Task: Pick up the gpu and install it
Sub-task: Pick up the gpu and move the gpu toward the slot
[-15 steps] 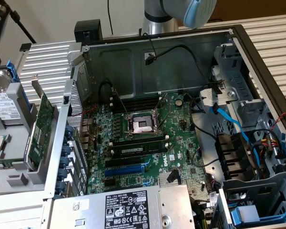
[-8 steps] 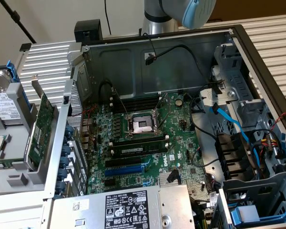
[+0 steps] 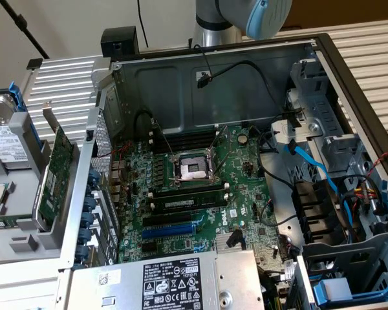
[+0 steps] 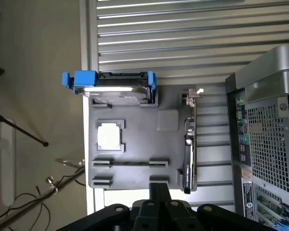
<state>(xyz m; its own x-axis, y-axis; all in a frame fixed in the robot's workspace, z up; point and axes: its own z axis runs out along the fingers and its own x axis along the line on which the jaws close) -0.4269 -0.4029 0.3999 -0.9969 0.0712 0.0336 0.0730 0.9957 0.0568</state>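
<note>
The gripper (image 4: 159, 192) is facing the grey tray (image 4: 144, 144), fingers pressed together and holding nothing; the pickup seems to be just starting. The gpu (image 4: 189, 144) is standing on edge along the tray's edge beside the computer case (image 4: 265, 120), and grasping it calls for opened fingers straddling it.

Bright even light, mild shadow inside the computer case (image 3: 174, 84), glare blew out the processor (image 4: 109, 136) on the tray (image 4: 166, 120).
</note>
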